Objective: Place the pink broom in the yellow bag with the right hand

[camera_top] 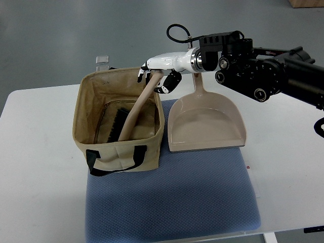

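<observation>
The pink broom (pixel 135 112) stands tilted inside the yellow fabric bag (pixel 121 152). Its dark bristles (pixel 115 126) rest on the bag's bottom and its handle leans up toward the bag's far right corner. My right hand (pixel 158 76) is white with dark fingertips and comes in from the right on a black arm. Its fingers are curled around the top of the broom handle, just above the bag's rim. The left hand is out of view.
A pink dustpan (pixel 205 124) lies right of the bag, its handle pointing away under my right forearm (pixel 253 71). Bag and dustpan sit on a blue mat (pixel 172 202) on a white table (pixel 35 167). A small metal clip (pixel 102 61) stands behind the bag.
</observation>
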You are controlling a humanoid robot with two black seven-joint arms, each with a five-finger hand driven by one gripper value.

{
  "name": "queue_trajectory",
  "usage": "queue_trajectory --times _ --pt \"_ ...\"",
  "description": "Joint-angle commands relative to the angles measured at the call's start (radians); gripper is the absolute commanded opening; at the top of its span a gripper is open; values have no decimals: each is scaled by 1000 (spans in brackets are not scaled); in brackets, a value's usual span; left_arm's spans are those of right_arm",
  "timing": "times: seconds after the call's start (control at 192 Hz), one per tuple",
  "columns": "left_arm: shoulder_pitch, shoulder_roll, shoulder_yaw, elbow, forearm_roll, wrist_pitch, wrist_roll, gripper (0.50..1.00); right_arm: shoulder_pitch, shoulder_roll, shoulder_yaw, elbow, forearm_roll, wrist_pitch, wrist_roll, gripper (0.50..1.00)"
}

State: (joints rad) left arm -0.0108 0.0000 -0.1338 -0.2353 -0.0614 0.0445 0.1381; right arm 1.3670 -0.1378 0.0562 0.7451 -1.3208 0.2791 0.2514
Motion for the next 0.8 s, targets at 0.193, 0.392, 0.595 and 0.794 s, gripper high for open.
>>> queue_trajectory --times 0.193,0.392,0.595,0.794 --pt "0 0 0 7 0 0 0 1000 110 -111 88 8 38 5 -4 934" --pt "0 0 0 7 0 0 0 1000 95 -240 340 7 186 17 -12 934" --pt "0 0 0 2 0 0 0 1000 -129 -338 596 -6 624 -6 -6 934" --pt "0 0 0 -2 0 0 2 1000 -411 -318 823 -7 1137 -9 5 934"
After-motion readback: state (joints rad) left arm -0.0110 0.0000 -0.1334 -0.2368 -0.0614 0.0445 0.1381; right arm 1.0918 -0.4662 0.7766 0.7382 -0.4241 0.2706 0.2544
